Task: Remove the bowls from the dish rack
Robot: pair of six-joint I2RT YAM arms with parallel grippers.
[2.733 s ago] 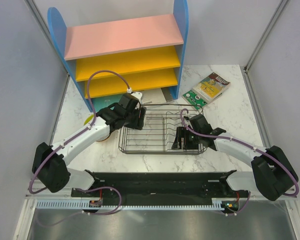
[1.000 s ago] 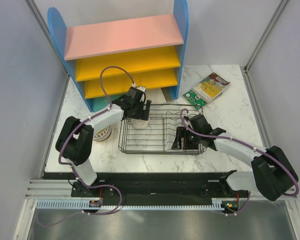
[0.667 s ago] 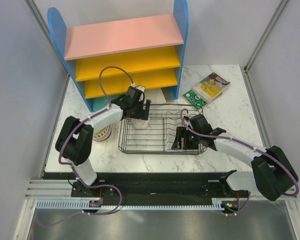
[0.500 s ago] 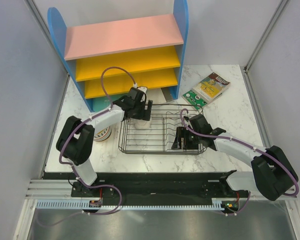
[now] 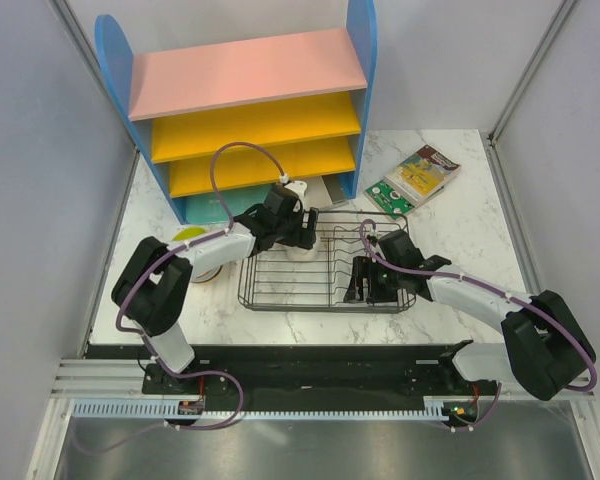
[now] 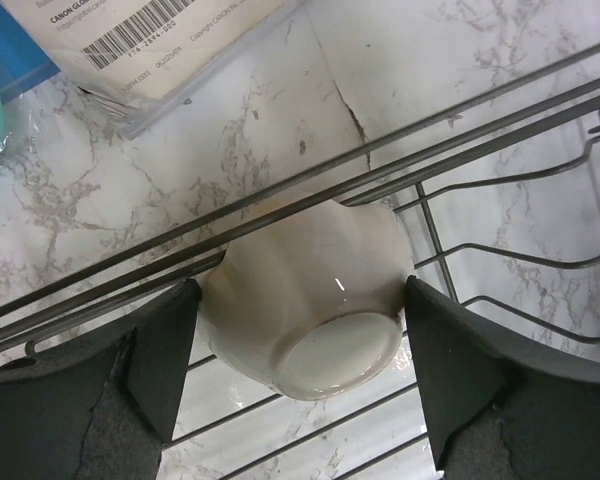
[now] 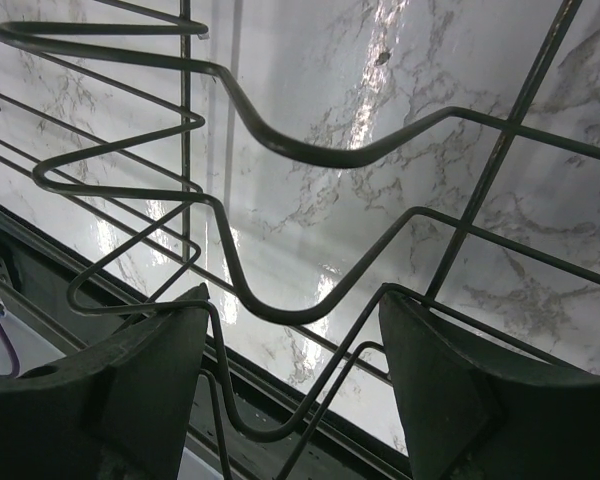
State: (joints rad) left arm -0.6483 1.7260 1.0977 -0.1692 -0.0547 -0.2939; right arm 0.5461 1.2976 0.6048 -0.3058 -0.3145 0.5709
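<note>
Cream bowl [image 6: 315,300] in dish rack [image 5: 310,282]: left gripper [image 6: 300,285] spread astride it for lifting; right gripper [image 7: 292,300] spread, apparently steadying rack.

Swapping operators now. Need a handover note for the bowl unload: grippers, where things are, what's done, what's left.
Left gripper: open, jaws on either side of the white bowl, close to its sides; grip not confirmed.
Right gripper: open, empty, jaws straddling a wire at the near right end of the dish rack.
White bowl: tipped over, base showing, at the rack's far side, left of the middle.
Done: a yellow-green bowl stands on the table left of the rack.
Left: probably close, lift the white bowl out, set it down. No other bowl visible in the rack.
</note>
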